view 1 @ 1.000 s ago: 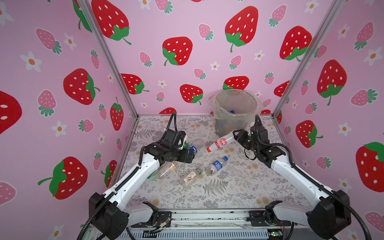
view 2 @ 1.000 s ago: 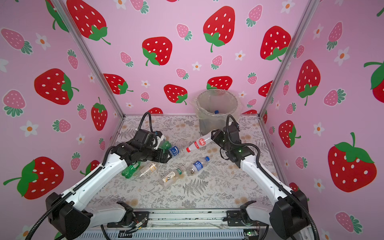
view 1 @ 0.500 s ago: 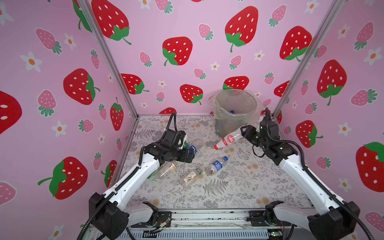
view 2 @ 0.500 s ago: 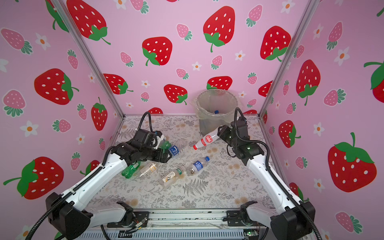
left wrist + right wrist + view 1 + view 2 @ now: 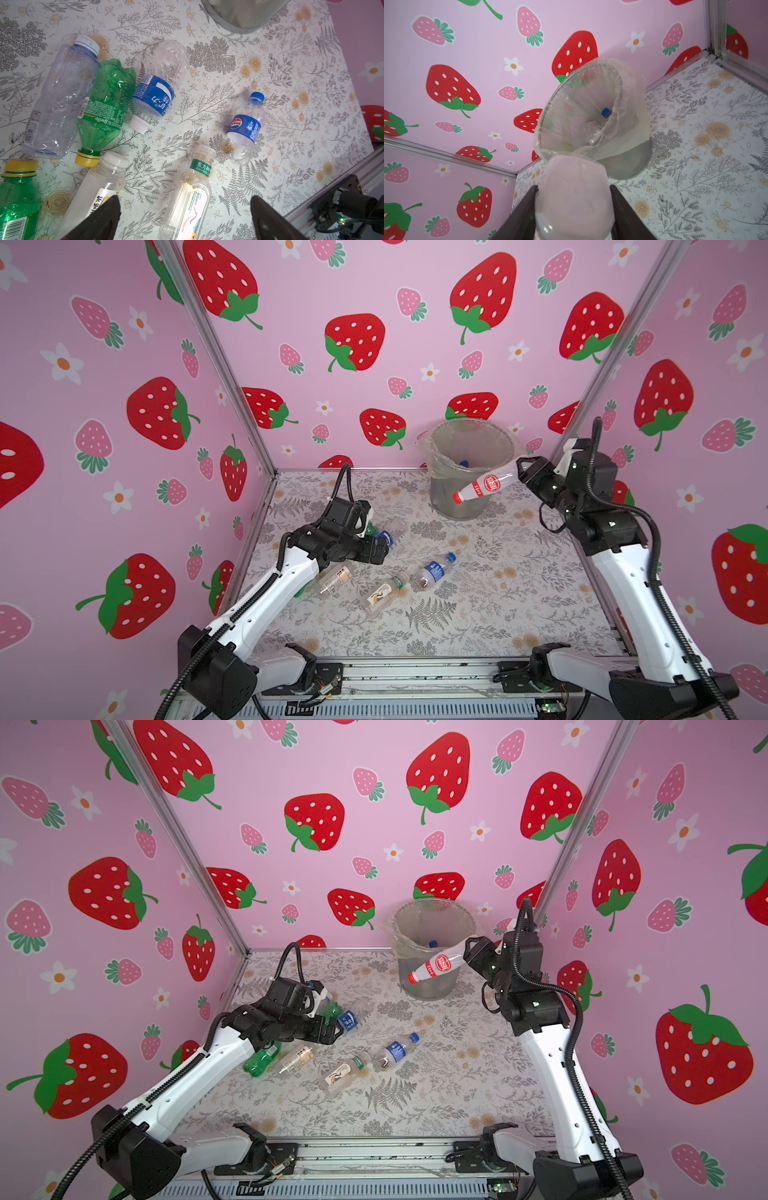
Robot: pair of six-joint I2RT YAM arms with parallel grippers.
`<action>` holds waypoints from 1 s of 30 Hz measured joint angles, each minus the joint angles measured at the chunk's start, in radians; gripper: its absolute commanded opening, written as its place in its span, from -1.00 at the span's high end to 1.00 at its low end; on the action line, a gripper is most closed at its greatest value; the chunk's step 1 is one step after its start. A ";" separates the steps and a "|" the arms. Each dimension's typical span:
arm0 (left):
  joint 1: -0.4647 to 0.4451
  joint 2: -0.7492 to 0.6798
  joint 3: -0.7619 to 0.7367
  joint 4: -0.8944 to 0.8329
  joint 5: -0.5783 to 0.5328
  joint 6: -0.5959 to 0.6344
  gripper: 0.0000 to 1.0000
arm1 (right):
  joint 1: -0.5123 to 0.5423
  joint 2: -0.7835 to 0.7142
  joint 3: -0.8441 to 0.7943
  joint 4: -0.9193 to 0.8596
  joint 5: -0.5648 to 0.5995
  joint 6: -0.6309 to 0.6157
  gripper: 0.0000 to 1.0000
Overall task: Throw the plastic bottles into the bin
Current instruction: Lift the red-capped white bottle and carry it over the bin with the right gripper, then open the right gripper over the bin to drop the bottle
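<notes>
In the upper right of a top view, the right end effector (image 5: 519, 473) clenches a red-labelled bottle (image 5: 489, 484) just beside the bin (image 5: 434, 448), which already holds a blue-capped bottle (image 5: 606, 112), while the released left end effector (image 5: 377, 551) hangs over seven bottles (image 5: 243, 128) lying on the counter (image 5: 498, 593).

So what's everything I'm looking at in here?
red-label bottle: one, clear, red cap, in the air by the bin
clear bottles: five, mixed labels, lying on the table
green bottles: two, yellow caps, lying on the table
blue-capped bottle: one visible, clear, inside the bin
bin: one, grey, clear liner, table's back
table: one, grey-white floral
walls: three, pink, strawberries
left gripper: black, open, over lying bottles
right gripper: black, shut on red-label bottle
</notes>
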 measured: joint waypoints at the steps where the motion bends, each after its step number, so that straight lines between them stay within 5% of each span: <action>1: 0.000 0.000 0.000 0.000 0.000 0.000 -0.98 | -0.004 -0.004 0.008 -0.004 0.005 -0.003 -0.06; 17: 0.008 0.012 -0.001 0.004 0.005 -0.001 -0.98 | -0.016 -0.166 -0.097 -0.010 0.105 -0.012 -0.06; 30: 0.026 0.018 -0.001 0.006 0.007 -0.001 -0.98 | -0.016 0.165 0.080 0.196 0.146 0.011 -0.08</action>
